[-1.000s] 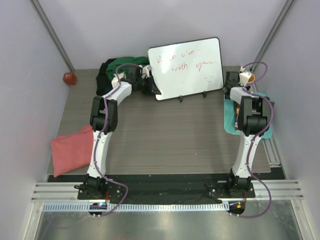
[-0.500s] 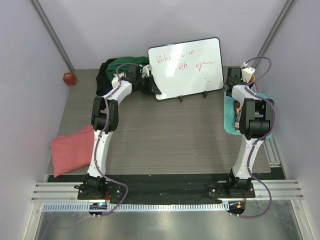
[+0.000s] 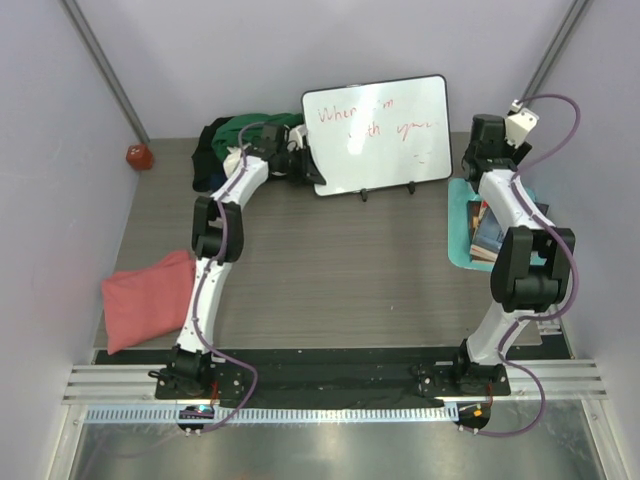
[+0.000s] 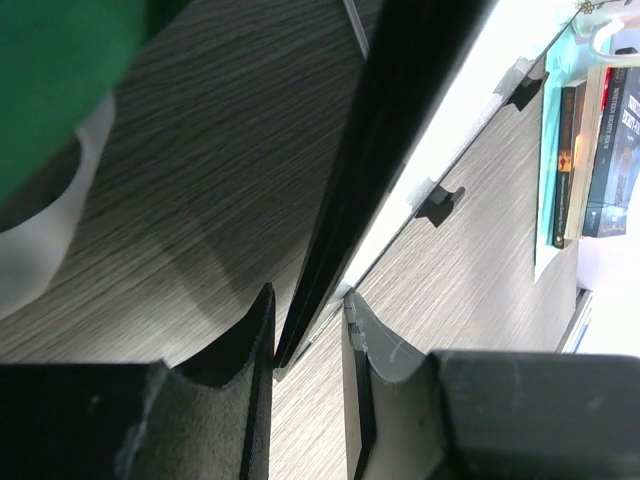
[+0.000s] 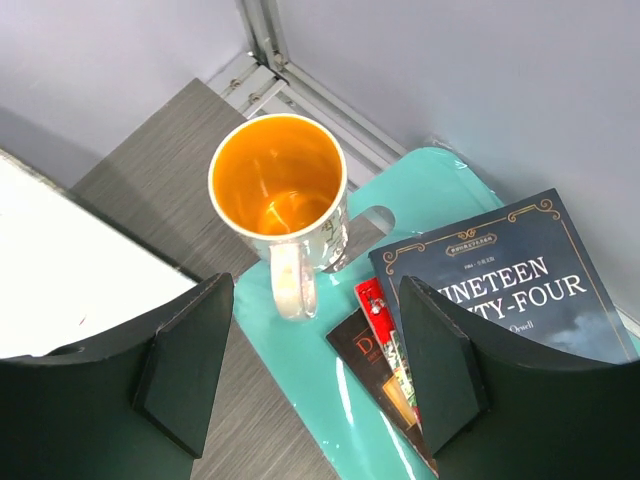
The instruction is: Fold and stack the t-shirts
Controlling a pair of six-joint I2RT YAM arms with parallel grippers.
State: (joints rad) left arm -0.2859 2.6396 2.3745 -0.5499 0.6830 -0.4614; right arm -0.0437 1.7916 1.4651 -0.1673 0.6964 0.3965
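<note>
The dark green t-shirt (image 3: 256,128) lies heaped at the back left on a black t-shirt (image 3: 209,141), with a bit of white t-shirt (image 3: 235,158) beside them. The salmon pink t-shirt (image 3: 140,300) lies folded at the near left edge. My left gripper (image 3: 300,166) is at the whiteboard's lower left corner, right of the heap. In the left wrist view my left gripper (image 4: 307,300) is closed on the whiteboard's edge (image 4: 330,250), with green cloth (image 4: 60,70) and white cloth (image 4: 35,245) at the left. My right gripper (image 5: 315,300) is open and empty above the mug (image 5: 280,190).
The whiteboard (image 3: 378,135) stands on feet across the back middle. A teal mat (image 3: 458,215) at the right carries books (image 5: 500,270) and the mug. A red ball (image 3: 137,155) sits at the far left. Grey walls close in both sides.
My left gripper has carried the whiteboard's left end slightly right and back. My right arm has lifted and stretched toward the back right, so its gripper sits higher over the mug.
</note>
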